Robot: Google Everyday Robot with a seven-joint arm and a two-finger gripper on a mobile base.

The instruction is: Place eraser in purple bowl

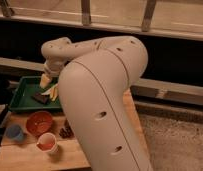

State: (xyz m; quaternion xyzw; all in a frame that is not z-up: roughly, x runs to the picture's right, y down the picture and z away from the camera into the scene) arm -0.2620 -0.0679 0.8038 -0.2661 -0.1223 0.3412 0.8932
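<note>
At the far left of the wooden counter (25,160) stands a small round blue cup (15,132). At its 1 o'clock lies a shallow green rectangular tray (17,100) with a raised rim. The eraser (41,98) lies flat on the tray floor, close to the middle and a little toward 4 o'clock. It is a small dark block with a matte look, and its long axis runs roughly from 10 o'clock to 4 o'clock. At the eraser's 6 o'clock, outside the tray, sits a round orange-red bowl (39,121) with a smooth inside. At that bowl's 5 o'clock is a pale cup (46,142) with a reddish interior.

The gripper's pale yellow finger hangs at the eraser's 1 o'clock, and a yellow piece (54,92) lies at its 2 o'clock near the tray's right edge. A dark, knobbly pinecone (66,131) rests on the counter at the bowl's 3 o'clock.

The smooth white arm (100,100) fills the middle. The gripper (51,70) hangs at its end, over the tray's far edge. Whether the jaws are open or closed cannot be told.

To the right lies speckled grey floor (170,142). Behind runs a dark wall with metal posts (85,12).
</note>
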